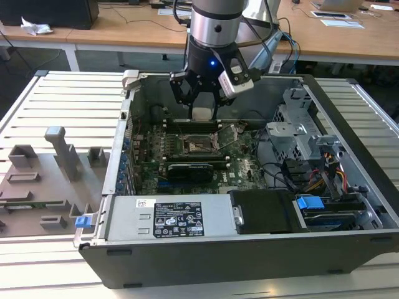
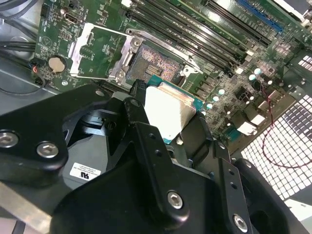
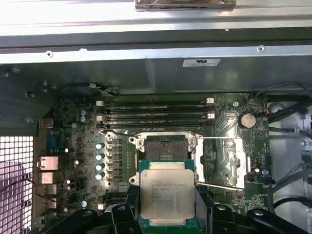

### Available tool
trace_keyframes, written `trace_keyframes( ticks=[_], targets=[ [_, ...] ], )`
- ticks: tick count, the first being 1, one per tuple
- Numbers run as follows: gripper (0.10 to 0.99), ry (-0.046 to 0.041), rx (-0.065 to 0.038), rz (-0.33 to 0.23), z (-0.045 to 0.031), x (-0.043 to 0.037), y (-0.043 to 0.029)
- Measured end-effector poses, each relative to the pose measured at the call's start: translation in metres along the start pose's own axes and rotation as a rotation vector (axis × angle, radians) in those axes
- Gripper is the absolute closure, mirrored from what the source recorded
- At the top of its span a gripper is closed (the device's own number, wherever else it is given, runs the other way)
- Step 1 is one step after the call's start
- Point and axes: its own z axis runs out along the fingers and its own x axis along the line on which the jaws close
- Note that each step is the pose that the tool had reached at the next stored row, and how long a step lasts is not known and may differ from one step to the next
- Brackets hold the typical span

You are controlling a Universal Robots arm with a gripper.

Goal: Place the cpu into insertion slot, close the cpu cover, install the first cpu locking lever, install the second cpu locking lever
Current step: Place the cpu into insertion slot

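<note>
Silver-grey cpu (image 3: 167,192) pinched by the tool (image 3: 167,207), hanging near the uncovered insertion slot (image 3: 165,145)

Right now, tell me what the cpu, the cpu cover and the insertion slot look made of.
The cpu: dull silver-grey metal lid, matte sheen, on a green board. The cpu cover: bright sheet metal, probably steel; reflective. The insertion slot: dark, likely plastic, pin field, silver metal surround.

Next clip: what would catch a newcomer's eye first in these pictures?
The claw grips the cpu inside the open computer case, above the motherboard. In the first wrist view the insertion slot lies bare, the cpu cover swung open beside it.
</note>
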Motion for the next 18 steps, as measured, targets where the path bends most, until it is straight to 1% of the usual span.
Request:
trace_keyframes(
  ticks=[6, 10, 16, 18],
  targets=[
    [0.545, 0.0000, 0.000, 0.000, 0.0066, -0.0001, -0.0006],
    [0.545, 0.0000, 0.000, 0.000, 0.0138, -0.0003, -0.0012],
    [0.545, 0.0000, 0.000, 0.000, 0.0219, -0.0004, -0.0020],
    [0.545, 0.0000, 0.000, 0.000, 0.0259, -0.0005, -0.0023]
  ],
)
